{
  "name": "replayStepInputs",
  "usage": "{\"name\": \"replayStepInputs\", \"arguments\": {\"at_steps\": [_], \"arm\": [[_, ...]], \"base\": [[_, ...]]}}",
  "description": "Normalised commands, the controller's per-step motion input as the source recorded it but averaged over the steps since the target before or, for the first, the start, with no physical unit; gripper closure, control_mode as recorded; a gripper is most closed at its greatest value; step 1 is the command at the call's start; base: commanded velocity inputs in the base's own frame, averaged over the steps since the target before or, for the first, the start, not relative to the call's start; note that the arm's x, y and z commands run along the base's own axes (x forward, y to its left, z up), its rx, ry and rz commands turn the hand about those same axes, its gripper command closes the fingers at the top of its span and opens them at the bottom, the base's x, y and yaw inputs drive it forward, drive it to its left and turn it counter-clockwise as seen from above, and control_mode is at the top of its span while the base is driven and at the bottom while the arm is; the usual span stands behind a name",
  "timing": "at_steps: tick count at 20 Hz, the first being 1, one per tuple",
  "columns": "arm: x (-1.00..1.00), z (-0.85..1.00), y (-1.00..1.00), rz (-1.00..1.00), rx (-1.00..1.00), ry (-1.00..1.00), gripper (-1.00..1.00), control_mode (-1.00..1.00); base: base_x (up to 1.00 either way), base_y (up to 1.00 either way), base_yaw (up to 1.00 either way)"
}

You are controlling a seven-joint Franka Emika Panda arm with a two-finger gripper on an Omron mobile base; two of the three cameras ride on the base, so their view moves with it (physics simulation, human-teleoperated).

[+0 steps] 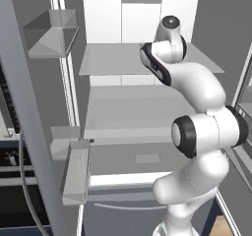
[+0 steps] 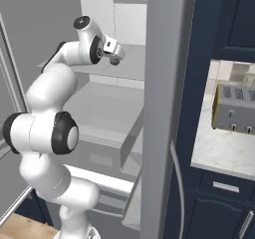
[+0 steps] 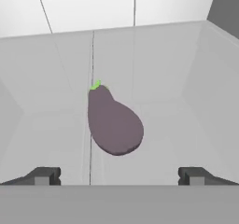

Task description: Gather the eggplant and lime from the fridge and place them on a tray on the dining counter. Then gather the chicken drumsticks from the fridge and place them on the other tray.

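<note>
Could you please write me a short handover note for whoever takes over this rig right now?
Gripper: open, holding nothing, reaching into the open fridge at upper-shelf height.
Eggplant: lying on a pale fridge shelf straight ahead of the fingers, green stem end pointing away, not yet touched.
Lime, drumsticks, trays: not located from here.
Done: fridge open, arm lined up on the eggplant.
Left: grasp the eggplant, carry it to a tray, then the lime, then the drumsticks to the other tray.
</note>
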Motion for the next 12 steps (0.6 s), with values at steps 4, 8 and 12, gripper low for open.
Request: {"name": "replayStepInputs", "arguments": {"at_steps": [4, 8, 12], "arm": [[0.39, -0.04, -0.02, 0.0, 0.0, 0.06, -1.0, -1.0], [0.35, -0.01, -0.04, 0.0, 0.0, 0.09, -1.0, -1.0], [0.3, -0.02, -0.03, 0.0, 0.0, 0.06, -1.0, -1.0]], "base": [[0.0, 0.0, 0.0], [0.0, 0.0, 0.0], [0.0, 0.0, 0.0]]}}
